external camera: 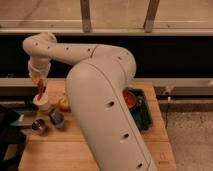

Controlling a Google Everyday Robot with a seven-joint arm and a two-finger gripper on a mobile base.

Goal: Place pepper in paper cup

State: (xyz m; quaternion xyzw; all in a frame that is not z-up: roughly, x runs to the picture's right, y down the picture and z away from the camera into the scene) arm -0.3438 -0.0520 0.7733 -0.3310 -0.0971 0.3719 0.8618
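Observation:
The slim red-orange pepper [40, 89] is tilted with its lower end at the small white paper cup [41, 103] near the table's left edge. My gripper [37, 78] is by the pepper's top, at the end of the big white arm [100, 100]. I cannot tell if it still touches the pepper.
A round yellow-orange fruit [63, 104] sits right of the cup. A dark blue-grey cup [57, 118] and a shiny metal can [38, 126] stand in front. A red bowl [130, 99] lies in a dark green tray [145, 112] at right. The wooden table [55, 150] extends forward.

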